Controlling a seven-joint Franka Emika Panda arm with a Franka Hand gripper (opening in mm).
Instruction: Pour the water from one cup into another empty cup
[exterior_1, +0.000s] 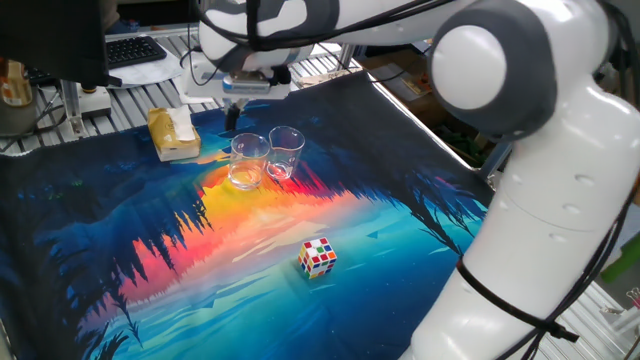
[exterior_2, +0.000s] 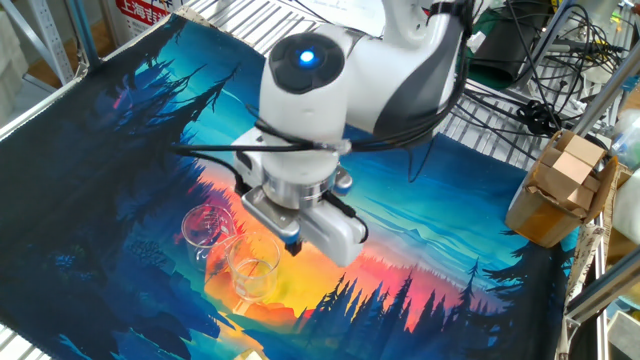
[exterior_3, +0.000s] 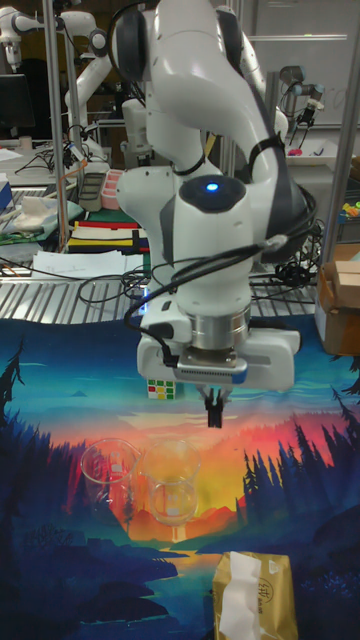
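Water is hard for you to make out in any view; the cup nearer the tissue pack (exterior_1: 173, 134) has a faint pale pooling at its base in one fixed view, but you cannot be sure it is liquid. Both glass cups stand upright and side by side on the printed forest mat (exterior_1: 400, 230), on its orange patch: one cup (exterior_1: 248, 160) and the second cup (exterior_1: 286, 152), close enough that you cannot tell whether they touch.

In that view your gripper (exterior_1: 232, 117) hangs above and behind the cups, between them and the tissue pack, clear of both. From this angle the fingers read as one dark stub, so you cannot tell how the jaws stand.

The other fixed view shows the gripper (exterior_2: 293, 246) up and to the right of the cups (exterior_2: 205, 229) (exterior_2: 253, 268), with the arm's body hiding much of the mat behind.

The tall fixed view gives you the gripper (exterior_3: 212, 410) head on: the fingers look pressed together, holding nothing, up and to the right of the cups (exterior_3: 110, 466) (exterior_3: 172, 485). Only here is the Rubik's cube (exterior_3: 160, 388) half hidden behind the wrist; one fixed view shows the cube (exterior_1: 318, 257) well apart from the cups.
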